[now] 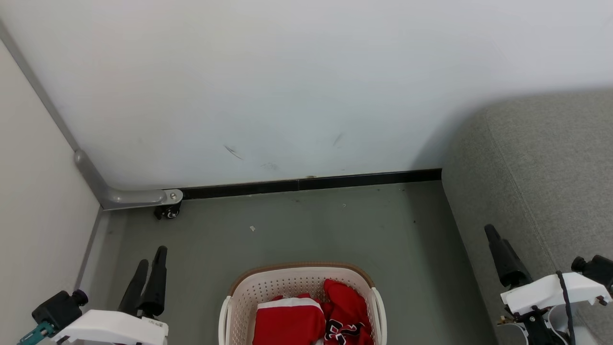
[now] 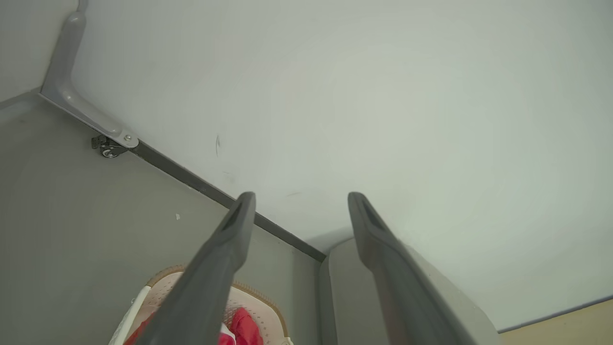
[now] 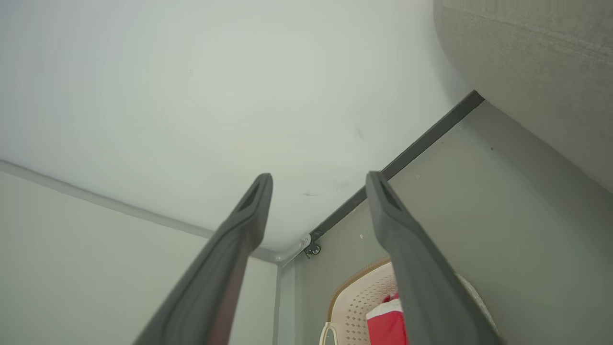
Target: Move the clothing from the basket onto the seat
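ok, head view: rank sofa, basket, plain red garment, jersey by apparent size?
1. sofa
2. basket
3. plain red garment and jersey: about alike, both cut by the frame's bottom edge, so unranked.

This looks like a mock-up of a home living-room corner. A grey fabric sofa (image 1: 541, 182) and a laundry basket (image 1: 249, 292) of red sportswear (image 1: 287, 323) sit on a bare grey floor (image 1: 311, 225). The walls are plain white panels (image 1: 287, 86) with a black base strip (image 1: 311, 183), joined by a grey metal frame (image 1: 129, 196) on a small caster (image 1: 167, 212).
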`<state>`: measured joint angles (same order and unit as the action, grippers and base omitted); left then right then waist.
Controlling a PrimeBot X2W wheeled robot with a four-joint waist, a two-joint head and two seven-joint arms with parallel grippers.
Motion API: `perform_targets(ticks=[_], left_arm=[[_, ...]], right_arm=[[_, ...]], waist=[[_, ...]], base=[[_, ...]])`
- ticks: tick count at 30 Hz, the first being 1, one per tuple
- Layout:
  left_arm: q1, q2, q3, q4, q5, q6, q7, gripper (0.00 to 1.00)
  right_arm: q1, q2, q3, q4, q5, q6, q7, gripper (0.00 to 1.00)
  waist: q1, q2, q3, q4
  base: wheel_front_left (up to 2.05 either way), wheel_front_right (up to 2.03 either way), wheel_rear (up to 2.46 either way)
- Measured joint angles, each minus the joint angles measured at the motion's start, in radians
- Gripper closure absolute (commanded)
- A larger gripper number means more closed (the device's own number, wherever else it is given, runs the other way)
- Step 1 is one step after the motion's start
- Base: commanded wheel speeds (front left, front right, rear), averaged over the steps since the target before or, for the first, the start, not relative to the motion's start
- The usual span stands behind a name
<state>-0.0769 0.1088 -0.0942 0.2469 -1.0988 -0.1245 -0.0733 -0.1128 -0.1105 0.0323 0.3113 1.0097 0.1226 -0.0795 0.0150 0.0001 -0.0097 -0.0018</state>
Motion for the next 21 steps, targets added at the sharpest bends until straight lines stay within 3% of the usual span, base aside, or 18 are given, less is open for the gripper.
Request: perform_targets(ticks=[12, 21], left_arm=[[-0.002, -0.002, -0.018, -0.03, 0.216, 0.002, -0.044, 0.0], [-0.019, -0.002, -0.033, -0.058, 0.382, 0.003, -0.074, 0.0]], right_arm=[[-0.017, 0.025, -0.018, -0.025, -0.21, 0.0, -0.042, 0.0], [-0.02, 0.026, 0.018, -0.028, -0.375, 0.0, -0.071, 0.0]], waist=[[-0.0104, 0.0, 0.01, -0.001], [-0.0135, 0.0, 0.016, -0.001]], base=[[0.0, 0.0, 0.0], [0.0, 0.0, 0.0]])
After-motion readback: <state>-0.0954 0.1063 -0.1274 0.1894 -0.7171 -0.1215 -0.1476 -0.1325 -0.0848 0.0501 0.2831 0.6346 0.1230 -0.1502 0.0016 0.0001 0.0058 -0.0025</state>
